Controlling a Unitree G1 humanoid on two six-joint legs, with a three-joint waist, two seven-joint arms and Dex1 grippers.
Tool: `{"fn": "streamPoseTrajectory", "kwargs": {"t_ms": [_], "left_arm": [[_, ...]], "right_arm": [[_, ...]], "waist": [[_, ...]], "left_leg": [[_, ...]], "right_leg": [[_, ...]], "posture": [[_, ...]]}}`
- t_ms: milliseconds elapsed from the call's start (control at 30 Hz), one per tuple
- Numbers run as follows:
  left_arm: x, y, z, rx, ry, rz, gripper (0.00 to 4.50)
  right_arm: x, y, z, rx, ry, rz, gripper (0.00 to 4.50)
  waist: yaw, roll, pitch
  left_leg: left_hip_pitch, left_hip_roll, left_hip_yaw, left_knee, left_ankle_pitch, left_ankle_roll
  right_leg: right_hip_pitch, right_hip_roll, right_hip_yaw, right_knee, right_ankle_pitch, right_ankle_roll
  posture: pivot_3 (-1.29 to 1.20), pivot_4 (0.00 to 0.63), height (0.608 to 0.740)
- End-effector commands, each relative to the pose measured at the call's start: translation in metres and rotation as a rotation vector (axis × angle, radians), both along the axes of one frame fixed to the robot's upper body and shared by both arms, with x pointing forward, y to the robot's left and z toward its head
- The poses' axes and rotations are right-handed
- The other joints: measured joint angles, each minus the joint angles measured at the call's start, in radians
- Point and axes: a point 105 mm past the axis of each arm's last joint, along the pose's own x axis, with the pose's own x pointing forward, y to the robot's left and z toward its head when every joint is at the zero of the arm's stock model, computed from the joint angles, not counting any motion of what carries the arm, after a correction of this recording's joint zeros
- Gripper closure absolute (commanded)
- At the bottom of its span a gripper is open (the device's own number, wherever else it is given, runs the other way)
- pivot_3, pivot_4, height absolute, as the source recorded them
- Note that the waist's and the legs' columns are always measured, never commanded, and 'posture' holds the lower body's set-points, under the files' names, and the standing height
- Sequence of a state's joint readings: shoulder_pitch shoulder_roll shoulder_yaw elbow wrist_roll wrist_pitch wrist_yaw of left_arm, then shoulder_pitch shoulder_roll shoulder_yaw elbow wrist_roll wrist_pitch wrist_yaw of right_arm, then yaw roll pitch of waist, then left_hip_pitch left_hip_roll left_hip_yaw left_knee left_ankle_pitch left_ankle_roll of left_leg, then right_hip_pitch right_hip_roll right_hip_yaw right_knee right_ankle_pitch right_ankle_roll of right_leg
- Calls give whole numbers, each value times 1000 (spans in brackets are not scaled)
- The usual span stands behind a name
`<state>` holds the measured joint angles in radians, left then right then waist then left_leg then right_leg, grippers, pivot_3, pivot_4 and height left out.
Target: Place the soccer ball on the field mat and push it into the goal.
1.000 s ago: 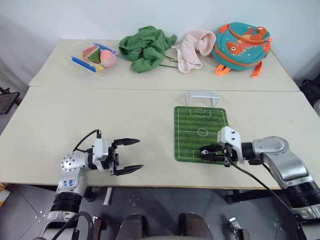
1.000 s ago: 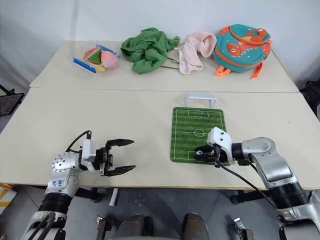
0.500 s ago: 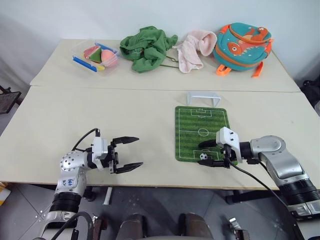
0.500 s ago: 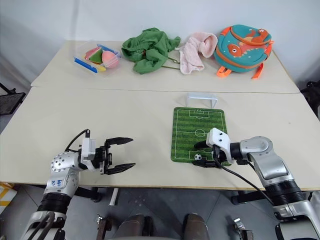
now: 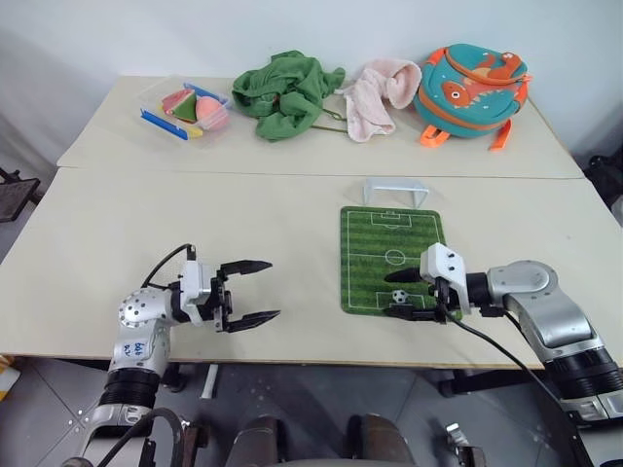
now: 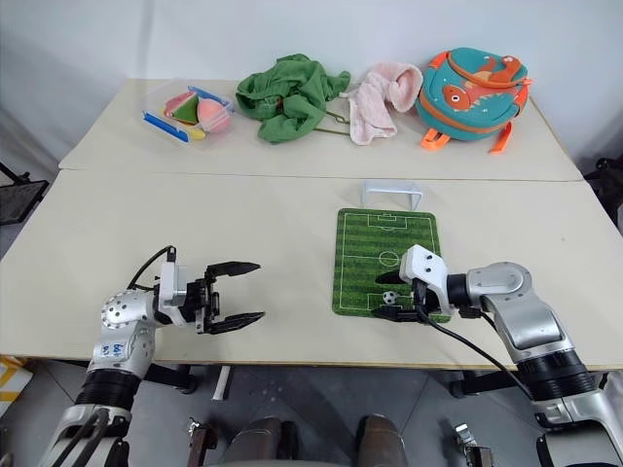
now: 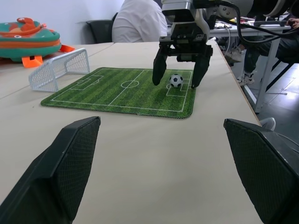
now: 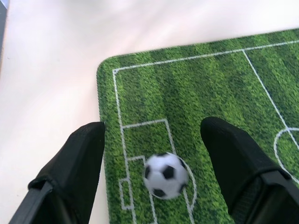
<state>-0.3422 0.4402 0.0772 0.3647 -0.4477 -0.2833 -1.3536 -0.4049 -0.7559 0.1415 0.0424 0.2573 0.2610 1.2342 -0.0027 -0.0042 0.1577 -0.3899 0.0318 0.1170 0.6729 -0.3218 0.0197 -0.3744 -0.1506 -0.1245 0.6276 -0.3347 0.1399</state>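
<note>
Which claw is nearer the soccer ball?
Right. The right claw is open around the soccer ball on the field mat; the left claw hangs open over bare table, off the mat's other side.

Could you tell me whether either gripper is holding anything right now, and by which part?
Nothing is held. The soccer ball lies free on the field mat between the right gripper's open fingers; the left gripper is open.

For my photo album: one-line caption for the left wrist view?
Open right pincer straddles the soccer ball on the field mat.
</note>
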Motion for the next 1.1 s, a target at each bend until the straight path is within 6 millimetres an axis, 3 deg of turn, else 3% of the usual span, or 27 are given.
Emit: {"fn": "streamPoseTrajectory", "kwargs": {"t_ms": [33,167,267,433,567,767,1000,1100], "left_arm": [[1,0,7,-18,-26,0,0],[0,0,6,-17,-25,1,0],[-2,1,6,-16,-24,-1,0],[-5,3,6,-13,-19,-17,0],[-7,7,5,-4,-8,-24,0],[-5,9,7,5,-7,-28,0],[-4,6,10,7,-14,-34,0],[-4,10,11,15,-13,-26,0]], "right_arm": [[0,-1,19,17,-62,8,1028],[4,3,40,51,-137,4,1028],[-8,9,58,119,-140,28,1516],[-37,5,46,68,-51,78,3121],[-44,-4,34,25,-13,77,4419],[-35,-7,19,71,33,38,4464],[-1,-24,-1,59,42,-52,4464],[17,-29,3,60,-10,-94,4464]], "waist": [[0,0,0],[0,0,0],[1,0,0],[6,-1,0],[4,-2,1],[0,-2,1],[0,-3,2],[-1,-3,2]], "left_leg": [[0,0,0,0,0,0],[0,0,0,0,0,0],[0,0,0,0,0,0],[-1,0,-3,0,0,0],[-1,-1,-2,2,-1,1],[-1,1,-2,3,-1,1],[-1,0,-2,4,-1,1],[-1,0,-1,4,-1,1]], "right_leg": [[0,0,0,0,0,0],[0,0,0,0,0,0],[0,0,0,0,0,0],[1,0,-2,0,0,0],[1,-1,-2,-1,0,0],[1,0,-2,0,0,0],[1,0,-2,0,0,0],[1,0,-2,0,0,0]], "posture": [[0,150,740],[0,150,740],[0,150,740],[0,150,740],[0,150,740],[0,150,740],[0,150,740],[0,150,740]]}}
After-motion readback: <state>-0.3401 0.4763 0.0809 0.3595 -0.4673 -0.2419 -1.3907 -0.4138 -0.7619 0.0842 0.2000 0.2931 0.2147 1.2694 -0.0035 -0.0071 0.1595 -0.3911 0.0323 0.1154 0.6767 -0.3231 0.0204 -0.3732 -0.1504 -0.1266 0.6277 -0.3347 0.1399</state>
